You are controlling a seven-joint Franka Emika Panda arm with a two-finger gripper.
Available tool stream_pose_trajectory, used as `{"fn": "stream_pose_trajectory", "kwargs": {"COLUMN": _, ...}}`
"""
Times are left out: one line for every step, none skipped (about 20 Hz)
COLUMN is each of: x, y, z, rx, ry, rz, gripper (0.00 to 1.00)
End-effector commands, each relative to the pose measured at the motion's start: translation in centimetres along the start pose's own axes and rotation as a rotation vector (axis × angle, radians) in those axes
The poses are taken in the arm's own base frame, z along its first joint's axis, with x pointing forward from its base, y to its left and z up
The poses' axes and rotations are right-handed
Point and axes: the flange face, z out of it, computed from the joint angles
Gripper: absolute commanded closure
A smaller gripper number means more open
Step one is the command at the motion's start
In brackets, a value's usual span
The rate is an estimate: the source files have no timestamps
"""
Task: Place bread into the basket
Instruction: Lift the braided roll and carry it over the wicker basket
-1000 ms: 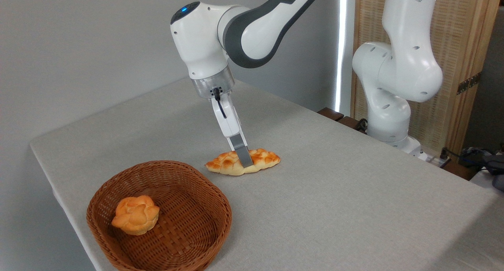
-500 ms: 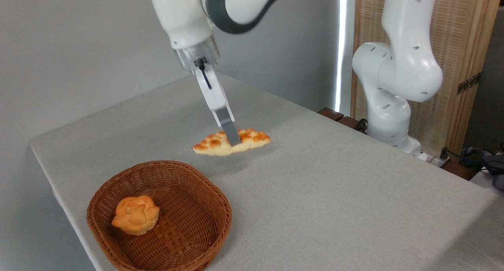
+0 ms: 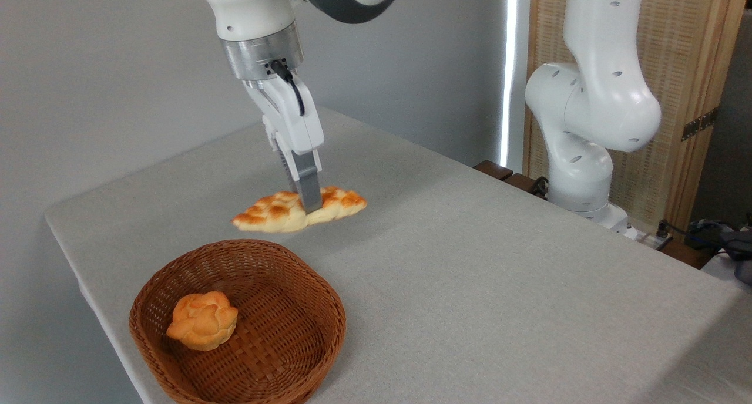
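Hand holds bread above table; bun occupies basket

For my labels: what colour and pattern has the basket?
Reddish-brown woven wicker with a braided rim, the basket shows in the fixed camera view.

You've got the basket at the front-left corner of the table, w/ a small bun inside it, on its left half. The bread hangs above the tabletop, behind the basket and a bit to the right, not over it. The gripper holds the bread's middle from above. Arm base sits behind the table's right side, well apart from the rest.
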Motion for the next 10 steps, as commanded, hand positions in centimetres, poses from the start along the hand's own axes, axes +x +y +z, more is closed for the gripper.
{"fn": "stream_pose_trajectory", "kwargs": {"x": -0.8, "y": -3.9, "z": -0.4, "rx": 0.032, "ry": 0.124, "rz": -0.166, "gripper": 0.75}}
{"fn": "stream_pose_trajectory", "kwargs": {"x": -0.5, "y": -4.6, "z": -0.3, "rx": 0.058, "ry": 0.161, "rz": -0.219, "gripper": 0.75}}
{"fn": "stream_pose_trajectory", "kwargs": {"x": -0.1, "y": -5.6, "z": 0.3, "rx": 0.084, "ry": 0.185, "rz": -0.259, "gripper": 0.75}}
{"fn": "stream_pose_trajectory", "kwargs": {"x": 0.0, "y": -6.8, "z": 1.1, "rx": 0.104, "ry": 0.201, "rz": -0.293, "gripper": 0.75}}
{"fn": "stream_pose_trajectory", "kwargs": {"x": 0.4, "y": -7.7, "z": 2.3, "rx": 0.116, "ry": 0.207, "rz": -0.306, "gripper": 0.75}}
{"fn": "stream_pose_trajectory", "kwargs": {"x": 0.9, "y": -8.5, "z": 3.2, "rx": 0.137, "ry": 0.223, "rz": -0.314, "gripper": 0.75}}
{"fn": "stream_pose_trajectory", "kwargs": {"x": 1.2, "y": -9.2, "z": 4.0, "rx": 0.157, "ry": 0.239, "rz": -0.33, "gripper": 0.75}}
{"fn": "stream_pose_trajectory", "kwargs": {"x": 1.5, "y": -9.7, "z": 4.4, "rx": 0.172, "ry": 0.252, "rz": -0.343, "gripper": 0.75}}
{"fn": "stream_pose_trajectory", "kwargs": {"x": 1.8, "y": -9.9, "z": 5.0, "rx": 0.175, "ry": 0.249, "rz": -0.341, "gripper": 0.75}}
{"fn": "stream_pose_trajectory", "kwargs": {"x": 2.2, "y": -9.8, "z": 5.6, "rx": 0.171, "ry": 0.241, "rz": -0.333, "gripper": 0.75}}
